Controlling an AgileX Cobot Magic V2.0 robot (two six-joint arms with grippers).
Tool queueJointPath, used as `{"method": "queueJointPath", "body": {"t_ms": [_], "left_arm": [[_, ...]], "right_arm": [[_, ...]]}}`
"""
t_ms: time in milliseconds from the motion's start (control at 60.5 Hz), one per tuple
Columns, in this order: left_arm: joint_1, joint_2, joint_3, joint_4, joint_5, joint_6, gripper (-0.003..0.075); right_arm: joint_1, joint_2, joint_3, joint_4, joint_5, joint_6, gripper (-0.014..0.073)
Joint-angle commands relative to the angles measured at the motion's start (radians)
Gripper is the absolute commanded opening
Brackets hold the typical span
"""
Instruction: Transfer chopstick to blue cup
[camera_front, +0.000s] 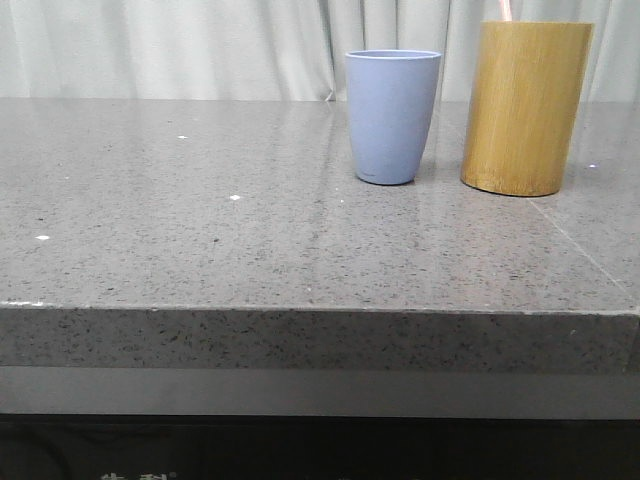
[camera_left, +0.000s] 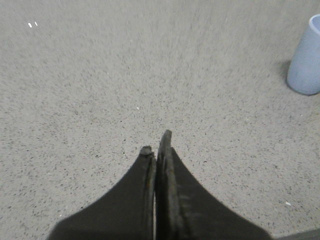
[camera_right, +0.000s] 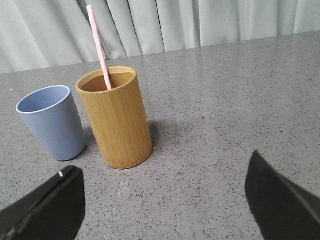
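The blue cup stands upright on the grey stone table, empty as far as I can see. It also shows in the right wrist view and at the edge of the left wrist view. A pale pink chopstick leans out of the yellow-brown bamboo cylinder beside the cup; in the front view only its tip shows above the cylinder. My right gripper is open and empty, short of the cylinder. My left gripper is shut and empty over bare table. Neither arm shows in the front view.
The speckled grey table has its front edge near the camera. A pale curtain hangs behind the table. The bamboo cylinder stands right of the blue cup, a small gap between them.
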Motion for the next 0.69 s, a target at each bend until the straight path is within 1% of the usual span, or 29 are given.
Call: {"method": "queueJointPath", "body": {"t_ms": [0, 182, 298, 463, 562, 678], "left_arm": [[0.002, -0.14, 0.043, -0.013, -0.106, -0.012, -0.0018], [0.002, -0.371, 0.132, -0.015, -0.06, -0.012, -0.0018], [0.002, -0.462, 0.155, -0.015, -0.049, -0.012, -0.0018], [0.002, -0.501, 0.159, -0.015, -0.045, -0.012, -0.0018], [0.002, -0.501, 0.159, -0.015, -0.045, -0.012, -0.0018], [0.002, -0.501, 0.163, -0.015, -0.045, -0.012, -0.0018]], "right_arm": [[-0.003, 0.015, -0.037, -0.001, -0.106, -0.008, 0.0655], [-0.003, 0.071, -0.055, 0.001, -0.203, -0.008, 0.0655], [-0.001, 0.179, -0.11, 0.001, -0.266, -0.008, 0.0655], [0.003, 0.404, -0.268, -0.005, -0.298, -0.008, 0.0655], [0.024, 0.553, -0.377, -0.038, -0.269, -0.008, 0.0655], [0.081, 0.717, -0.524, -0.068, -0.229, -0.008, 0.0655]]}}
